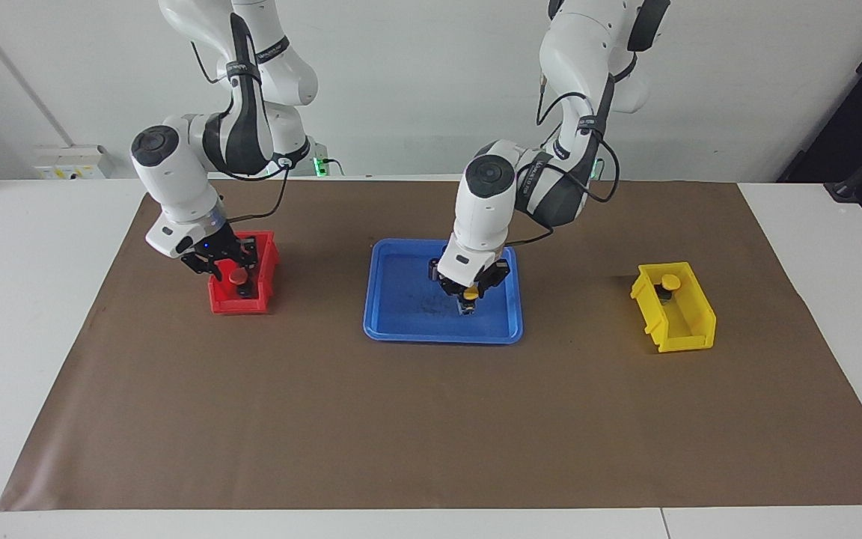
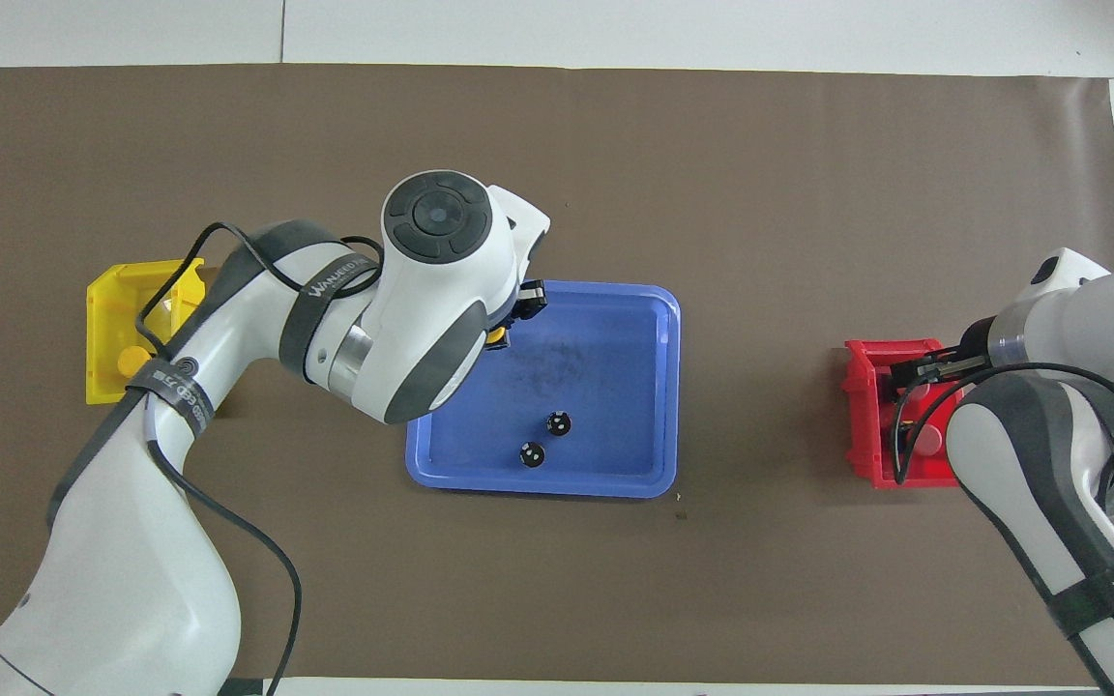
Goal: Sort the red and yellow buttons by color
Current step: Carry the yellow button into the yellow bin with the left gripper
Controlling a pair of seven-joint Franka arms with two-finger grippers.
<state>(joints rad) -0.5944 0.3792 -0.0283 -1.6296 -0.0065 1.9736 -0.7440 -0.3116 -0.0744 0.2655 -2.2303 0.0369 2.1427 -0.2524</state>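
Observation:
My left gripper is raised above the blue tray, shut on a yellow button. From overhead only a sliver of that button's cap shows under the wrist. A second yellow button stands in the yellow bin, and shows from overhead too. My right gripper hangs just over the red bin, above a red button that stands in it. Two red buttons show.
Two dark capless cylinders stand in the tray at its side nearer the robots. The red bin is toward the right arm's end, the yellow bin toward the left arm's end. Brown paper covers the table.

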